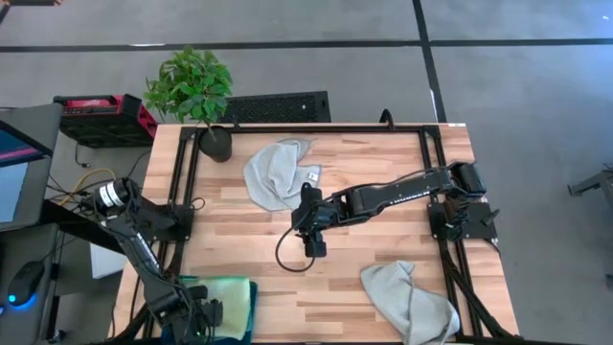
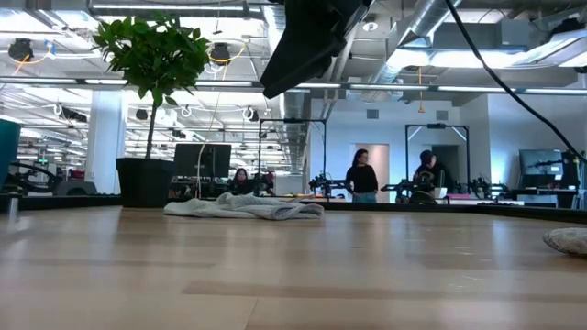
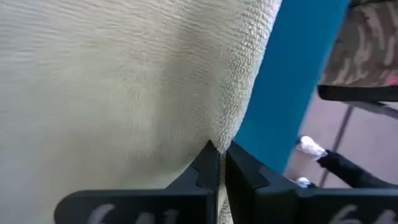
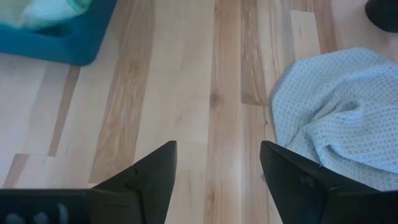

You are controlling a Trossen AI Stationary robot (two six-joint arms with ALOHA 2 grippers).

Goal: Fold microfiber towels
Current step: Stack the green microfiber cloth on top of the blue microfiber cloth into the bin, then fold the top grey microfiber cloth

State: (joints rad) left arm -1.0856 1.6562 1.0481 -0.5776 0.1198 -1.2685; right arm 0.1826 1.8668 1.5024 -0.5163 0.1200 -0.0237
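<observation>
At the near left corner of the table [image 1: 383, 278], the left gripper [image 3: 221, 163] sat low over the teal bin [image 1: 247, 311], its fingers [image 3: 202, 171] closed together and pinching the edge of the light green towel [image 3: 124, 81]. In the high view that green towel [image 1: 225, 292] lay draped in the bin, with the left arm folded down beside the table's left edge. In the left wrist view, the blue wall of the bin [image 3: 298, 74] stood just beside the pinched cloth.

At the near right corner lay one pale grey towel [image 1: 407, 297], crumpled, with part of it reaching the near edge. In the low view only a sliver of it [image 2: 567, 240] showed at the right side.

Over the middle of the table hung the right gripper [image 1: 313, 240], its arm stretched in from the right edge. Its fingers [image 4: 149, 171] stood wide apart and held nothing, with bare wood between them. A black cable looped in the air just beside it.

Farther back, toward the far edge and left of centre, lay the second pale grey towel [image 1: 280, 172], rumpled, with a small white tag on its right side. It lay near the right gripper but apart from it, and the right wrist view showed its waffle weave [image 4: 336, 118].

At the far left corner stood a potted plant [image 1: 196, 96]. Beyond the table, in the low view, people [image 2: 360, 176] stood in the room.
</observation>
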